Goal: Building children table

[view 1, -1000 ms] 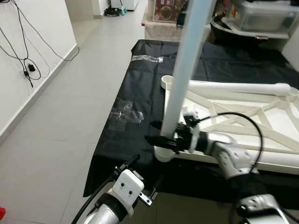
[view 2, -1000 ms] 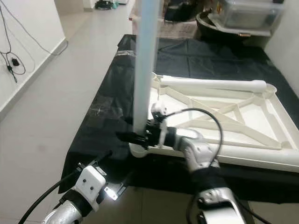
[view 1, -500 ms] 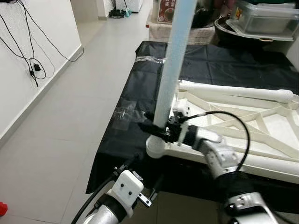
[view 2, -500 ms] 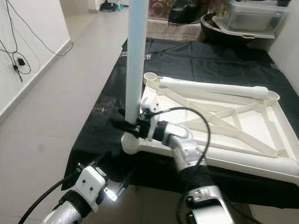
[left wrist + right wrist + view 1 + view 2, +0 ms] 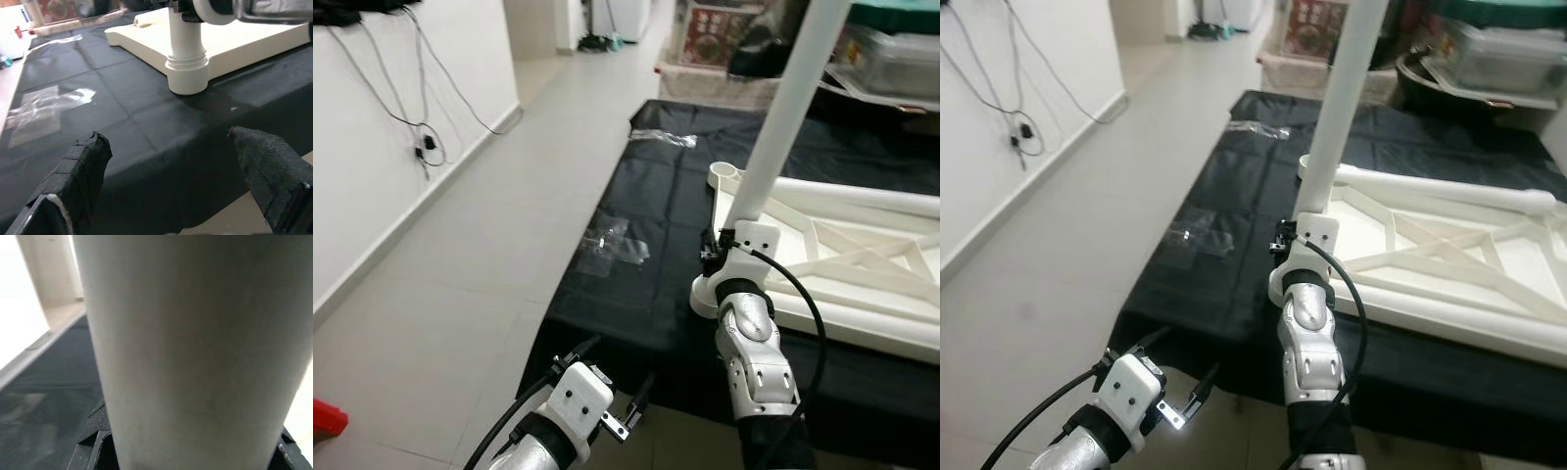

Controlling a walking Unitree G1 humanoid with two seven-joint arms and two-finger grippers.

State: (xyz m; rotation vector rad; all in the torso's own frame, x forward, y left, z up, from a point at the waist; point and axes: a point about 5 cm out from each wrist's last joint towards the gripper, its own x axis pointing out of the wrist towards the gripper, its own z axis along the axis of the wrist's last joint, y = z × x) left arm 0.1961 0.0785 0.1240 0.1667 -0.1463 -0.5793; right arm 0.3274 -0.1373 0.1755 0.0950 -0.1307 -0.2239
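The white children's table top [image 5: 862, 257] lies upside down on a black sheet [image 5: 646, 196]. A long white table leg [image 5: 783, 117] stands upright in the near-left corner socket [image 5: 708, 294]. My right gripper [image 5: 729, 237] is at the leg's base, and its black fingers [image 5: 93, 443] show on either side of the leg [image 5: 195, 333], shut on it. A second leg [image 5: 862, 201] lies along the far side of the top. My left gripper [image 5: 171, 166] hangs open and low before the sheet's front edge, with nothing between its fingers [image 5: 73, 176].
Clear plastic wrappers [image 5: 612, 245] lie on the sheet to the left of the table top. Tiled floor and a white wall with hanging cables [image 5: 421, 147] are to the left. Storage boxes [image 5: 891, 59] stand at the back. A red object [image 5: 325, 419] lies on the floor, near left.
The whole view has shifted as the camera moved. My right forearm now reaches straight ahead at the leg instead of from the right, still shut on it. The left arm keeps its pose.
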